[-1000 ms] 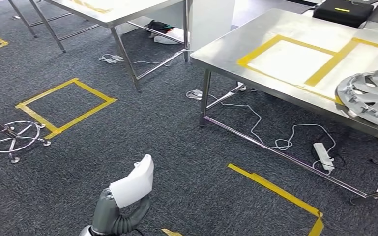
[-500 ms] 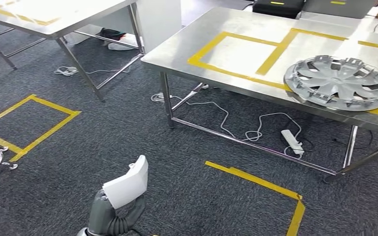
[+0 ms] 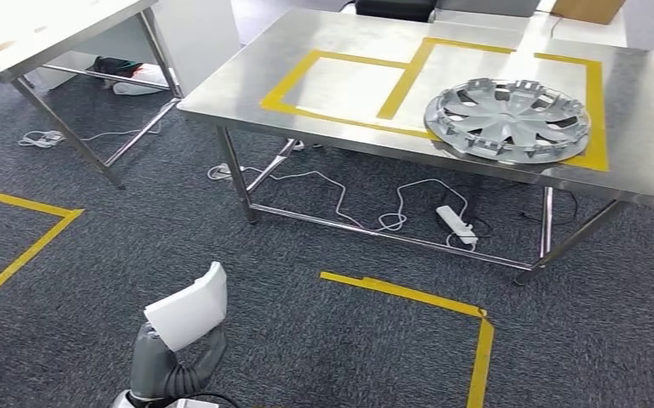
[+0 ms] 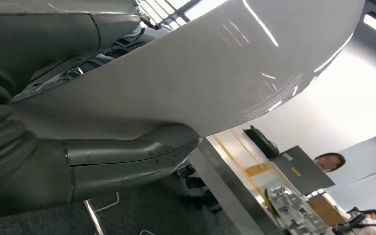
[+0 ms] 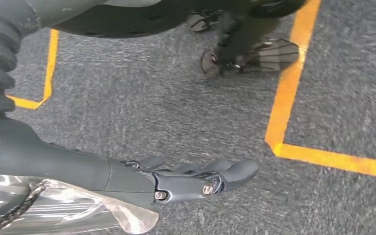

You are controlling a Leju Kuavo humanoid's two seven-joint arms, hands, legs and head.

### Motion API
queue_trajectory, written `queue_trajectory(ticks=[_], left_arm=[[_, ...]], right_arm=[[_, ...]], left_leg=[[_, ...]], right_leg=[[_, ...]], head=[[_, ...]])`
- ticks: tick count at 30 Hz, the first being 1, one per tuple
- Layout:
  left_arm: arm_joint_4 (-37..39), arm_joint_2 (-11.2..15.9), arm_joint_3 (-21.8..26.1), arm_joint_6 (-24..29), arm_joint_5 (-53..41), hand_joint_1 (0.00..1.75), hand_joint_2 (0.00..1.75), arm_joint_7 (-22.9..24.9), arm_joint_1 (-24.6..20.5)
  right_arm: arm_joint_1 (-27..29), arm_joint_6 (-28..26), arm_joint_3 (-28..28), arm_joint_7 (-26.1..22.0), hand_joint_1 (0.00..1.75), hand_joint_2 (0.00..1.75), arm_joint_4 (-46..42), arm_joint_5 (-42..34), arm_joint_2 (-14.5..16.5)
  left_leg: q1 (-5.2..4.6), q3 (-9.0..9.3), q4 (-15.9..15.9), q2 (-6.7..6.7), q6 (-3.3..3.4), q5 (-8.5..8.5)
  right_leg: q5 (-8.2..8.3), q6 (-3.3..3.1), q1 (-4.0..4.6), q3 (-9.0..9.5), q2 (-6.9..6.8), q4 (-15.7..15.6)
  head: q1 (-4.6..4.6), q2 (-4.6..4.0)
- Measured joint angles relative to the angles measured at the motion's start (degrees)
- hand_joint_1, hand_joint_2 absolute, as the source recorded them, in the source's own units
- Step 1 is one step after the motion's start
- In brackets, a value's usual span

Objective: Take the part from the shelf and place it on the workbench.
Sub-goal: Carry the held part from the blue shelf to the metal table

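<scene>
The left hand [image 3: 166, 361] is holding a white curved panel part [image 3: 189, 308] (glossy) between its fingers [image 4: 127, 164]. The right hand [image 5: 176, 178] is hanging with fingers extended, empty. A hubcap [image 3: 508, 117] is lying on the steel bench [image 3: 247, 81], well beyond the fingers.

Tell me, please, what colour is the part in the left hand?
White part, clearest in head view.

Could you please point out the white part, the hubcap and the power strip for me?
white part [image 3: 189, 307], head view, middle of its white face, held by the left hand [image 3: 170, 365].
hubcap [image 3: 507, 117], head view, near its hub.
power strip [image 3: 457, 223], head view, middle of its body.
</scene>
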Motion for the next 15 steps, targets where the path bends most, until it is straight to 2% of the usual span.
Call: queue_trajectory(ticks=[1, 2, 3, 4, 6, 7, 8, 9, 10, 11, 12, 14, 15], left_arm=[[-0.5, -0.5, 1.5, -0.4, -0.2, 1.75, 1.75, 0.0, 0.2], [-0.9, -1.0, 3.1, -0.8, -0.3, 1.75, 1.75, 0.0, 0.3], [-1.2, -1.5, 4.5, -1.2, -0.6, 1.75, 1.75, 0.0, 0.2], [-1.4, -1.9, 5.5, -1.8, -0.9, 1.75, 1.75, 0.0, -0.2], [-1.5, -2.5, 6.5, -3.3, -1.9, 1.75, 1.75, 0.0, -1.7], [-1.2, -2.8, 6.7, -4.0, -2.7, 1.75, 1.75, 0.0, -2.8], [-0.8, -3.3, 6.8, -4.6, -3.3, 1.75, 1.75, 0.0, -3.8], [-0.4, -3.8, 7.0, -5.0, -3.9, 1.75, 1.75, 0.0, -4.5], [0.0, -4.3, 7.3, -5.3, -4.4, 1.75, 1.75, 0.0, -5.1], [0.2, -4.6, 7.5, -5.5, -4.7, 1.75, 1.75, 0.0, -5.4], [0.4, -4.8, 7.7, -5.6, -4.9, 1.75, 1.75, 0.0, -5.8], [0.6, -5.2, 8.0, -5.7, -5.1, 1.75, 1.75, 0.0, -6.5], [0.7, -5.4, 8.2, -5.7, -5.1, 1.75, 1.75, 0.0, -6.8]], right_arm=[[-0.1, -0.2, 0.0, -0.1, 0.00, 1.75, 0.0, 0.1, 0.2], [-0.2, -0.3, 0.0, -0.2, 0.00, 1.75, 0.0, 0.2, 0.3], [-0.2, -0.4, 0.0, -0.2, 0.00, 1.75, -0.1, 0.3, 0.4], [-0.1, -0.4, 0.0, -0.1, 0.00, 1.75, -0.1, 0.3, 0.4], [0.0, 0.5, 0.0, -0.4, 0.00, 1.75, -0.1, 0.4, 0.5], [0.1, 1.1, 0.0, -0.9, 0.00, 1.75, -0.1, 0.5, 0.5], [0.0, 1.6, 0.1, -1.5, 0.00, 1.75, -0.1, 0.7, 0.5], [0.0, 2.1, 0.1, -2.1, 0.00, 1.75, -0.1, 1.0, 0.4], [0.0, 2.4, 0.2, -2.5, 0.00, 1.75, -0.1, 1.3, 0.4], [0.1, 2.6, 0.3, -2.6, 0.00, 1.75, -0.2, 1.5, 0.3], [0.2, 2.8, 0.4, -2.7, 0.00, 1.75, -0.2, 1.8, 0.3], [0.4, 2.9, 0.6, -2.8, 0.00, 1.75, -0.2, 2.0, 0.2], [0.4, 3.0, 0.7, -2.8, 0.00, 1.75, -0.2, 2.1, 0.1]], left_leg=[[-0.16, 0.13, 0.1, 0.50, -0.36, -0.14], [-0.28, 0.23, 0.1, 1.00, -0.67, -0.21], [-0.23, 0.40, 0.1, 1.46, -0.95, -0.29], [-0.09, 0.52, 0.3, 1.13, -1.32, -0.57], [0.20, -0.46, 2.9, -1.45, -1.88, -2.62], [0.28, -1.80, 5.9, -3.17, -2.03, -4.35], [0.29, -3.62, 9.8, -4.24, -2.00, -6.19], [0.28, -5.41, 13.5, -4.69, -1.92, -7.55], [0.27, -6.64, 15.9, -4.86, -1.78, -7.89], [0.24, -7.08, 16.4, -4.94, -1.56, -7.11], [0.18, -6.49, 14.5, -5.02, -1.21, -5.22], [-0.09, -3.74, 7.1, -5.51, -0.19, -0.86], [-0.24, -2.56, 3.8, -5.77, 0.23, 0.44]], right_leg=[[0.08, -0.37, 0.16, 0.84, -0.53, -1.4], [-0.10, -0.81, 0.35, 0.88, -0.40, -1.7], [-0.01, -1.23, 0.34, 0.77, 0.29, -1.7], [0.04, -1.56, 0.32, 0.72, 0.83, -1.7], [0.27, -2.25, 0.20, 0.79, 1.82, -1.8], [0.40, -2.54, 0.18, 0.70, 2.30, -1.9], [0.51, -2.77, 0.26, 0.63, 2.86, -1.9], [0.59, -2.97, 0.39, 0.56, 3.48, -1.9], [0.63, -3.11, 0.53, 0.55, 4.15, -1.8], [0.64, -3.21, 0.68, 0.60, 4.80, -1.8], [0.64, -3.28, 0.82, 0.70, 5.37, -1.8], [0.66, -3.24, 1.09, 0.86, 6.23, -1.8], [0.68, -3.13, 1.19, 0.77, 6.52, -1.7]], head=[[-0.05, 0.00], [-0.10, 0.00], [-0.19, 0.00], [-0.20, 0.00], [-0.38, 0.00], [-0.49, 0.00], [-0.55, 0.00], [-0.55, 0.00], [-0.56, 0.00], [-0.56, 0.00], [-0.56, 0.00], [-0.51, 0.00], [-0.51, 0.00]])
